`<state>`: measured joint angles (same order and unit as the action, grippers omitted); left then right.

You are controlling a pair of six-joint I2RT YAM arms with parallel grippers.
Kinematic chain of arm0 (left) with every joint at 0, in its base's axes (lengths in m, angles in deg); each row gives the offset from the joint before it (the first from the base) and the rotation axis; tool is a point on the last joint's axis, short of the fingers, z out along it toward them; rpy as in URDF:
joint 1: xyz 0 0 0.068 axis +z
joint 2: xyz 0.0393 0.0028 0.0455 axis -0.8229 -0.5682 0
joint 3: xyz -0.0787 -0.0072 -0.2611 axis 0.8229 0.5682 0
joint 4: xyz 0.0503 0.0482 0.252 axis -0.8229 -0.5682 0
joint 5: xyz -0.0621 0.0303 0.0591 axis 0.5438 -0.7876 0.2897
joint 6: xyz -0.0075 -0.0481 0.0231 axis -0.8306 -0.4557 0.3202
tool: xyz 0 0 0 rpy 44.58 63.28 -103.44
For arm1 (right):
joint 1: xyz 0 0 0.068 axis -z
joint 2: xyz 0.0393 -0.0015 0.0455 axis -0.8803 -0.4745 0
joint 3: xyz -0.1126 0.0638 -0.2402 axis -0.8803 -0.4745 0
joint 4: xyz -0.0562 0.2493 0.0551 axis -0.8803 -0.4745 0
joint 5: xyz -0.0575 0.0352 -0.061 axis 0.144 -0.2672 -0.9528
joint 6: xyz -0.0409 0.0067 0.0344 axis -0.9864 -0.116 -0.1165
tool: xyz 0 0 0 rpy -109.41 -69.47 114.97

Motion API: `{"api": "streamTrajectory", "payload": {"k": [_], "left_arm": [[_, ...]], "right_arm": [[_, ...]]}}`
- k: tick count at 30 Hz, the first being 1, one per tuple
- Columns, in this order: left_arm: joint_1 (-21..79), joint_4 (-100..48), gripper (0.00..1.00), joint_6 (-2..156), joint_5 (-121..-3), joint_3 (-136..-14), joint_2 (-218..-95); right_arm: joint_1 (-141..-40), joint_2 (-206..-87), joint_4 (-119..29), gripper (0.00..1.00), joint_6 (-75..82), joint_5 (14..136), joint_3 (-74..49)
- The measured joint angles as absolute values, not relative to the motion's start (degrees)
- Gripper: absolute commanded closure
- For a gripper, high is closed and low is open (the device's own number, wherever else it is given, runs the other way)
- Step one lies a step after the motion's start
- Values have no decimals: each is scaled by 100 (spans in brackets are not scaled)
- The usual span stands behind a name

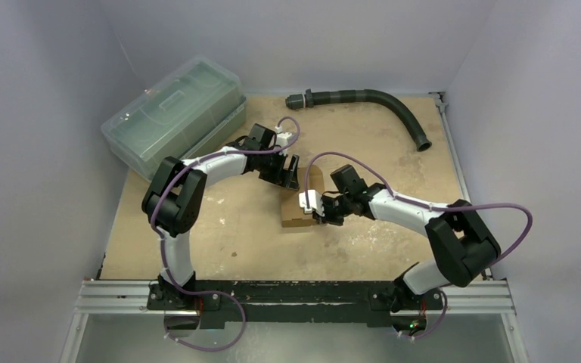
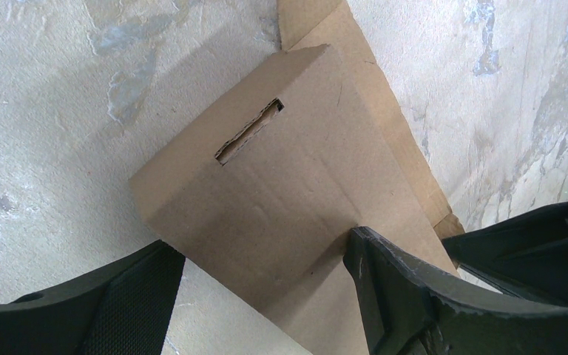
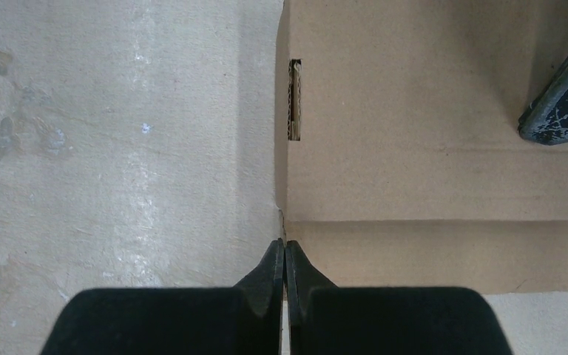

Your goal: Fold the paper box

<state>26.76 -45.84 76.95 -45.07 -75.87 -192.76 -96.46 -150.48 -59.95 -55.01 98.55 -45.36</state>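
Note:
The paper box [image 1: 300, 204] is a brown cardboard piece lying partly folded in the middle of the table. A slot [image 2: 248, 132] is cut in its raised top panel [image 2: 288, 200], and a flat flap sticks out beyond it. My left gripper [image 2: 259, 274] is open wide over the box's far left corner. One of its fingers [image 2: 392, 288] presses on the top panel, while the other [image 2: 118, 303] hangs over bare table. My right gripper [image 3: 285, 251] is shut, with its tips touching the box's edge [image 3: 284, 214] where the panel meets a lower flap.
A large clear greenish plastic bin [image 1: 174, 113] stands at the back left. A black corrugated hose [image 1: 371, 102] curves along the back right. White walls close in the table on three sides, and a metal rail [image 1: 295, 295] runs along the near edge.

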Motion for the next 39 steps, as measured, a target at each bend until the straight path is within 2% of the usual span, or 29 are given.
{"api": "streamTrajectory", "payload": {"k": [39], "left_arm": [[2686, -4600, 22, 7693, -4339, -7642, -19355]], "right_arm": [[-9736, -15258, -6380, 100, -4651, 9940, -4101]]}}
